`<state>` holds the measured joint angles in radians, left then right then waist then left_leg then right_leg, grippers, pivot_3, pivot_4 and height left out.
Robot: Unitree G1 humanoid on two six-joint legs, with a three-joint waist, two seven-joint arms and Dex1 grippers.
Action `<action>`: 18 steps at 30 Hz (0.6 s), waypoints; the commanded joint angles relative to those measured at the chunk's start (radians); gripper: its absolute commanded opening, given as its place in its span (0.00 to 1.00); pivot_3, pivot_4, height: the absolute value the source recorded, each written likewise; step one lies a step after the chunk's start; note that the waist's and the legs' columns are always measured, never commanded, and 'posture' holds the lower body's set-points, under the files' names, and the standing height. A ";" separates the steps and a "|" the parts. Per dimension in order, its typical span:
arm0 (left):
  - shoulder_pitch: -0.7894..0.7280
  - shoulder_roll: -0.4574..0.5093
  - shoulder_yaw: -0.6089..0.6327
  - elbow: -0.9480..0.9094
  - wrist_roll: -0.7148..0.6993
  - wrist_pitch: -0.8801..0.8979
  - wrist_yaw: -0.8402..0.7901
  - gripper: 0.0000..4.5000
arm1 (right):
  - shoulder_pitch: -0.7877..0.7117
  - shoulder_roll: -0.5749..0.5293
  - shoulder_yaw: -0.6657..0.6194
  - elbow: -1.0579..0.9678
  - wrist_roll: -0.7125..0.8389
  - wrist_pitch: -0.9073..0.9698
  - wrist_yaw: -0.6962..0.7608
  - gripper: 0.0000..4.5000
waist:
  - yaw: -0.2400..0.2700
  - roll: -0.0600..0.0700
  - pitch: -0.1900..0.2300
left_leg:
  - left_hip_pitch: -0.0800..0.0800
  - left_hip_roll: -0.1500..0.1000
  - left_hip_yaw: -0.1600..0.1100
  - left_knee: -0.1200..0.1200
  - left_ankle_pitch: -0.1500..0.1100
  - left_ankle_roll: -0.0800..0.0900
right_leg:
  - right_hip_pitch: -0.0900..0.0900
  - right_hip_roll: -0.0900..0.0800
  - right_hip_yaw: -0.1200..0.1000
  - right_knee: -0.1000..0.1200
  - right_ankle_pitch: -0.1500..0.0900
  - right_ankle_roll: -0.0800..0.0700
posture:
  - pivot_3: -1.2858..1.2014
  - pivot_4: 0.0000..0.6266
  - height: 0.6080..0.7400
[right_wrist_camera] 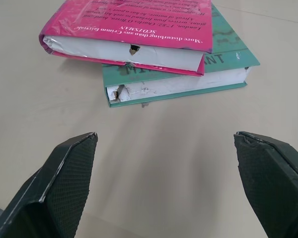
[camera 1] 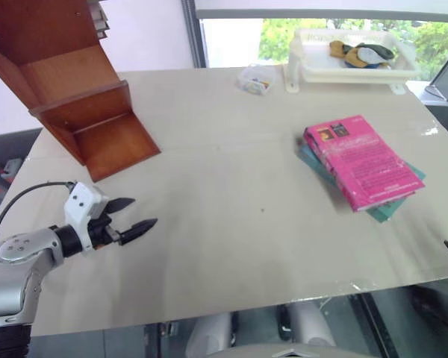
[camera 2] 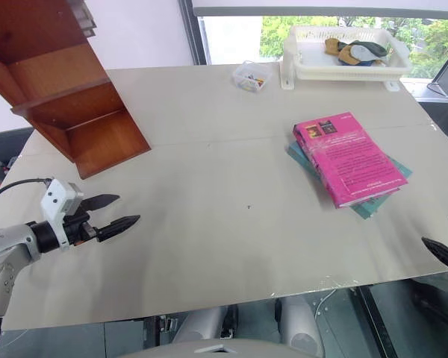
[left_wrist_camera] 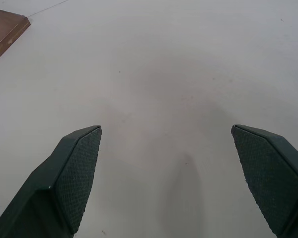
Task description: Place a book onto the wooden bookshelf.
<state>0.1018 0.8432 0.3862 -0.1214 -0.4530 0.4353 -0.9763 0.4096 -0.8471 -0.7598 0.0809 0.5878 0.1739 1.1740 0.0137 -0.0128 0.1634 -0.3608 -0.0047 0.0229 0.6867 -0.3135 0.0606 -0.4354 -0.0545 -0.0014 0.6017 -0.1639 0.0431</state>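
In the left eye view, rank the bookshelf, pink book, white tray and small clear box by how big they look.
1. bookshelf, partly cut off
2. pink book
3. white tray, farther away, so possibly close to the book
4. small clear box

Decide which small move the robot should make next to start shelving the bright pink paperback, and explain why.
Probably ease the open right gripper forward toward the bright pink paperback, which lies atop the teal-green book just ahead of its fingers, untouched. The left gripper is open over bare table.

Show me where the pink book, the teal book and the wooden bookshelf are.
pink book (camera 1: 362,160), left eye view, middle of cover.
teal book (right_wrist_camera: 179,84), right wrist view, page edge.
wooden bookshelf (camera 1: 116,142), left eye view, bottom board.
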 commanded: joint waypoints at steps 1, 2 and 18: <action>-0.004 0.011 0.021 -0.006 0.000 -0.016 0.000 0.99 | -0.004 -0.018 -0.038 0.015 -0.001 -0.013 0.009 1.00 | 0.000 0.000 0.000 | 0.000 0.000 0.000 0.000 0.000 0.000 | 0.000 0.000 0.000 0.000 0.000 0.000 | 0.52 0.24 1.00; -0.009 0.009 0.019 -0.006 -0.004 -0.015 0.000 0.99 | -0.005 -0.016 -0.036 0.021 -0.006 -0.017 0.008 1.00 | 0.000 0.000 0.000 | 0.000 0.000 0.000 0.000 0.000 0.000 | 0.000 0.000 0.000 0.000 0.000 0.000 | 0.52 0.24 1.00; -0.023 0.010 0.008 0.007 -0.006 -0.022 -0.016 0.99 | -0.001 -0.011 -0.046 0.028 -0.016 -0.024 0.015 1.00 | 0.000 0.000 0.000 | 0.000 0.000 0.000 0.000 0.000 0.000 | 0.000 0.000 0.000 0.000 0.000 0.000 | 0.52 0.24 1.00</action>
<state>0.0847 0.8429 0.3831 -0.1072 -0.4541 0.4303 -0.9850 0.4072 -0.8470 -0.7618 0.1165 0.5652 0.1675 1.1875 0.0137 -0.0128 0.1635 -0.3608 -0.0047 0.0229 0.6867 -0.3135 0.0606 -0.4354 -0.0545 -0.0014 0.6017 -0.1639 0.0431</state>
